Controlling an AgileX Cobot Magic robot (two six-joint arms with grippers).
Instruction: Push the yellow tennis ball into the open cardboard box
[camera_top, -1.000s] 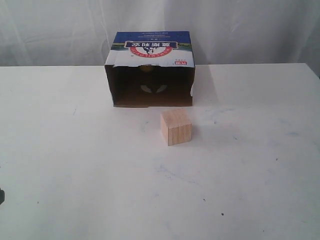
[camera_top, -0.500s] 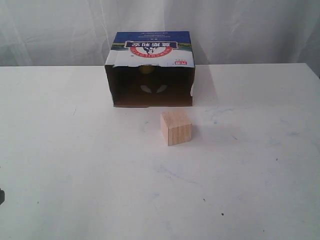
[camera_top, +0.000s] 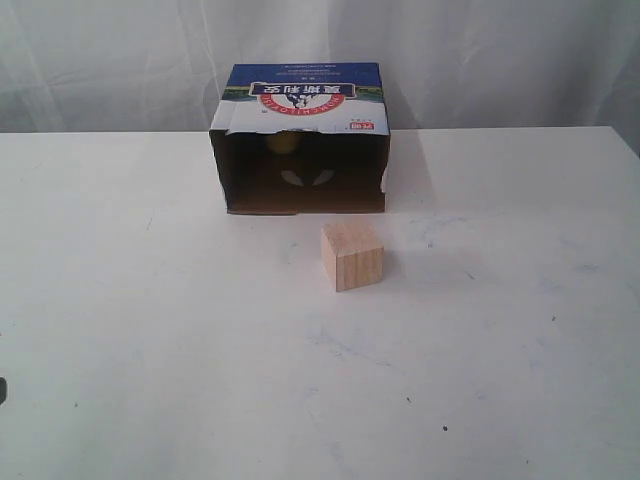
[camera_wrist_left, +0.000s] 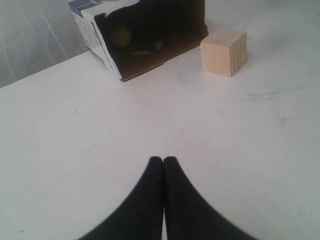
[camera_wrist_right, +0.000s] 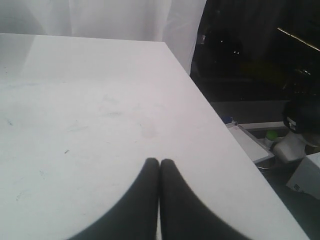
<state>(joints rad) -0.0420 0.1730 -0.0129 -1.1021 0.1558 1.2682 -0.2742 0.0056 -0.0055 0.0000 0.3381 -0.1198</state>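
The open cardboard box (camera_top: 300, 110) lies on its side at the back of the white table (camera_top: 200, 350), its dark opening facing the camera and its blue-and-white printed face on top. Deep inside it, the yellow tennis ball (camera_top: 281, 141) shows dimly near the back wall; the left wrist view also catches the tennis ball (camera_wrist_left: 121, 36) within the box (camera_wrist_left: 150, 30). My left gripper (camera_wrist_left: 163, 160) is shut on nothing, held above bare table well short of the box. My right gripper (camera_wrist_right: 160, 162) is shut and empty too, near the table's right edge.
A pale wooden cube (camera_top: 353, 254) stands just in front of the box opening, towards its right side. The same cube (camera_wrist_left: 224, 51) appears in the left wrist view. Beyond the table's right edge (camera_wrist_right: 215, 115) lie a dark floor and clutter. A white curtain hangs behind.
The yellow ball has shifted slightly to the left inside the box. The box, the cube and both grippers hold still.
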